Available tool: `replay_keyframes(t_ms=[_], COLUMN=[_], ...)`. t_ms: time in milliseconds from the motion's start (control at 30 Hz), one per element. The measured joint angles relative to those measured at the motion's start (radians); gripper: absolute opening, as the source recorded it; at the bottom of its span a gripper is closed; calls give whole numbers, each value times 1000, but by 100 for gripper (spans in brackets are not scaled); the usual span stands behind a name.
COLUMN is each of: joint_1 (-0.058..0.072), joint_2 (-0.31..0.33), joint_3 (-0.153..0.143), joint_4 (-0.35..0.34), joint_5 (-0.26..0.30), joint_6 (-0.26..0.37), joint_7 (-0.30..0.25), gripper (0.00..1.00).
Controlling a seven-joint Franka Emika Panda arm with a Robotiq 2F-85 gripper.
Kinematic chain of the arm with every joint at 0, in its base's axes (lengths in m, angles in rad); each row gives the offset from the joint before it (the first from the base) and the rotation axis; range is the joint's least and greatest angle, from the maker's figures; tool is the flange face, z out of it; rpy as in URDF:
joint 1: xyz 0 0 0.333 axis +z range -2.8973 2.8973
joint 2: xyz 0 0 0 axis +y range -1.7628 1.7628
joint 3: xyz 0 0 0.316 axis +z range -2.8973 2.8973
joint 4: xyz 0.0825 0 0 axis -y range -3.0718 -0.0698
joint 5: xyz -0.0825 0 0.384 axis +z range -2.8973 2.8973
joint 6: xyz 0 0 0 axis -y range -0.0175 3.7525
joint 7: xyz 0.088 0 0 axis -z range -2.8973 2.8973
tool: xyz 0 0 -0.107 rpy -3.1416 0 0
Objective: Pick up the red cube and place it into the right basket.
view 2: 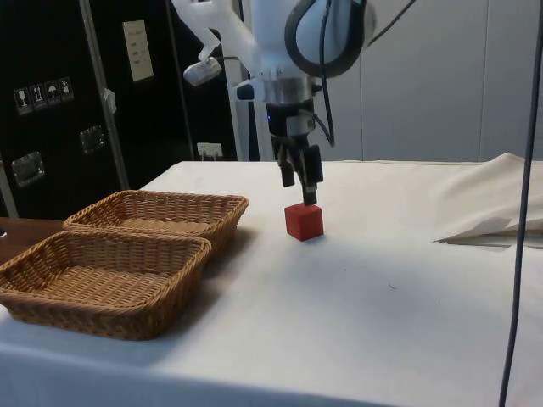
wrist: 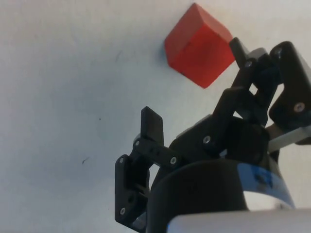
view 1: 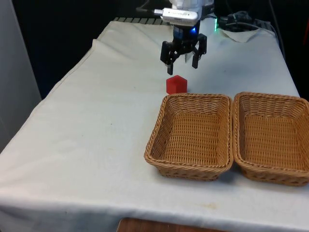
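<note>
Above red cube (view 1: 176, 84), spread pincer (view 1: 183, 64), side view nearly touching

A: Lighting was pretty even and bright on the white cloth (view 1: 96, 145), with only soft shadows under the baskets (view 2: 127, 254).

B: Yeah, and the black curtains (view 1: 58, 29) went nearly featureless; the wrist shot looked a bit washed out.
</note>
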Motion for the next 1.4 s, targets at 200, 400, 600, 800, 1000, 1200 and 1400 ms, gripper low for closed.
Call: replay_keyframes(t_ms=[200, 400, 600, 800, 1000, 1200, 1400], joint_1=[0, 0, 0, 1, 0, 0, 0], joint_2=[27, 59, 90, 121, 145, 145, 146], joint_3=[2, 11, 15, 16, 15, 15, 15], joint_4=[-5, -3, 13, 24, 31, 31, 31], joint_5=[1, 1, 1, 1, 1, 1, 1], joint_6=[43, 78, 80, 81, 81, 80, 79], joint_7=[-5, -14, -24, -29, -31, -31, -31], gripper=[100, 100, 100, 100, 100, 100, 100])
